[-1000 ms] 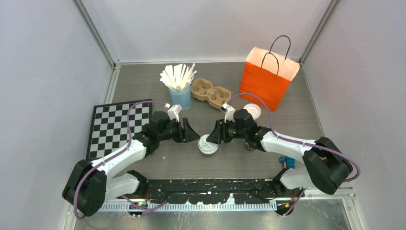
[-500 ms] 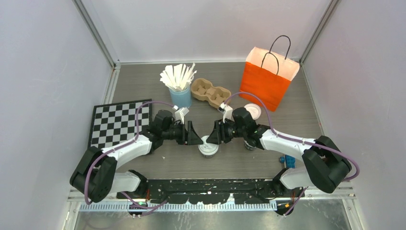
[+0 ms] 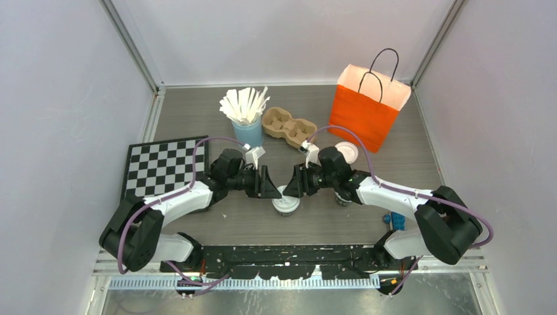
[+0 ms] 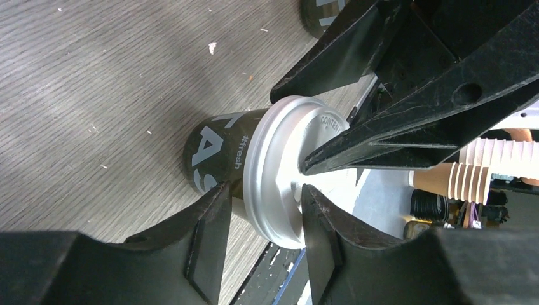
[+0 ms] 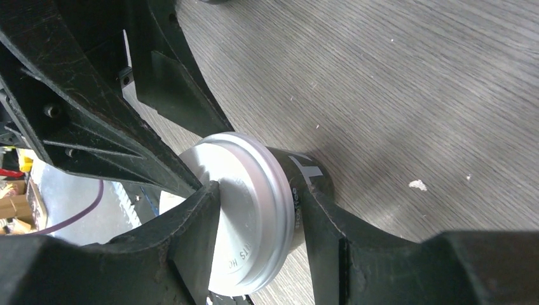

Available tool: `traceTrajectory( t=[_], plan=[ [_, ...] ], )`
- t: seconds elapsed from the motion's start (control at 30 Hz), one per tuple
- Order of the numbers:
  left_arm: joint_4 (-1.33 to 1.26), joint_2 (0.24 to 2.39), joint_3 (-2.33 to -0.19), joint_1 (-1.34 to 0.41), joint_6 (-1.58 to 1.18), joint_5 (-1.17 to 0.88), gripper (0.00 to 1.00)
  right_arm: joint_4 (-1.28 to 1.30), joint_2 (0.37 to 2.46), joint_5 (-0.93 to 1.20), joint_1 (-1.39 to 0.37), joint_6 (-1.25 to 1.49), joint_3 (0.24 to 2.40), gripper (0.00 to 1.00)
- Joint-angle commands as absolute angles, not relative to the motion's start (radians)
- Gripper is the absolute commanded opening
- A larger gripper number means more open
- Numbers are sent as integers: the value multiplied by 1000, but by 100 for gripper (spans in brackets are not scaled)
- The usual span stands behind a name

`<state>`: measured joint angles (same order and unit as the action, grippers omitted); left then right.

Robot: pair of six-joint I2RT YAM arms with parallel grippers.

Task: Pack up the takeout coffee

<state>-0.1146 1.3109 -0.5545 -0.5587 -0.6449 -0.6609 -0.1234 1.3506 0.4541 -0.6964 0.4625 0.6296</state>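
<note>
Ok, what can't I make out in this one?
Second small dark paper cup: mostly under the right arm in the top view, cut off by the top edge in the left wrist view.
Inside of the orange paper bag: unseen from the top view's angle.
Whether the left gripper or right gripper actually presses the white-lidded dark cup: their fingers overlap it in both wrist views.

Two takeout coffee cups get counted here: first cup (image 3: pixel 286 203) sat right between both sets of jaws, second cup (image 3: pixel 346 153) off beside the right jaws. Also tallied: one orange bag (image 3: pixel 363 118), one cardboard carrier (image 3: pixel 289 128), one blue cup of sticks (image 3: pixel 247 134), one checkerboard (image 3: pixel 161 170).
</note>
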Motion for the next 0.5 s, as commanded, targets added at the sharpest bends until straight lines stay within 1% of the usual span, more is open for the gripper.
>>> traceTrajectory(
  t=[0.0,0.13,0.2,0.23,0.37,0.47],
  plan=[
    [-8,1313,-573,-583,-598,-516,43,-23,1357,392,-696,477,679,56],
    [16,1297,-568,-611,-620,-457,40,-11,1339,344,-697,550,689,65],
    [28,1293,-563,-619,-634,-435,38,-10,1316,314,-696,591,682,75],
    [35,1293,-562,-625,-641,-422,37,-8,1295,290,-696,605,681,77],
    [75,1294,-568,-650,-654,-359,36,77,1217,187,-695,690,683,78],
    [92,1293,-571,-666,-661,-321,35,82,1141,158,-695,767,658,77]
  ],
)
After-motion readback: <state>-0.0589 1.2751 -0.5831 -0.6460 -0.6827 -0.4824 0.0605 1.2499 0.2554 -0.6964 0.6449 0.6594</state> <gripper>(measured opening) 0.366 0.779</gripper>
